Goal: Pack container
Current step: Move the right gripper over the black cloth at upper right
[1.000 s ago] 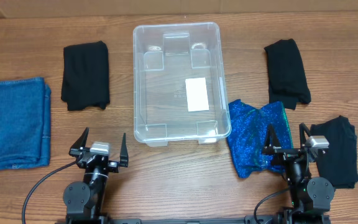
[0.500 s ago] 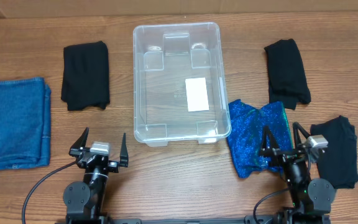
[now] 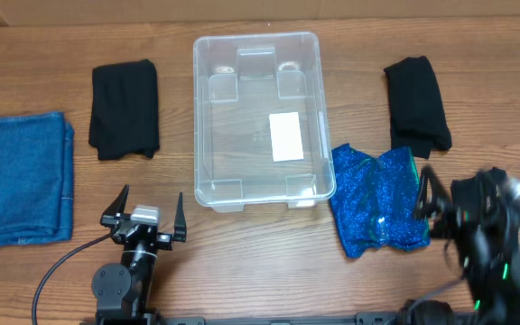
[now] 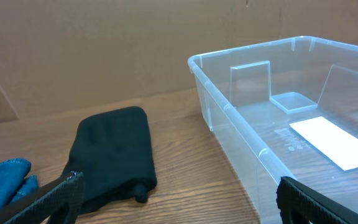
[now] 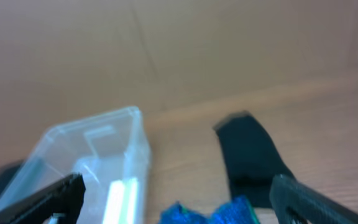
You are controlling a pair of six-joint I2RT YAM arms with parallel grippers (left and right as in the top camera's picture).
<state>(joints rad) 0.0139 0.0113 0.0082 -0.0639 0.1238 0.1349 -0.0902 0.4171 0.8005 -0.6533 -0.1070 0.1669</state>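
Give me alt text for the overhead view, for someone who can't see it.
An empty clear container sits centrally among folded cloths: a left black cloth, a right black cloth, blue denim far left, a sparkly blue cloth at its lower right corner. The left gripper and the blurred right gripper are open at the bottom.

In the overhead view the right tool (image 3: 457, 200) is blurred and its fingers are indistinct. Its arm covers most of a black cloth (image 3: 466, 188) far right of the container (image 3: 255, 38). The right wrist view is soft throughout. In the left wrist view the container runs off the right edge, and the blue cloth (image 4: 2, 180) left of it is cropped.
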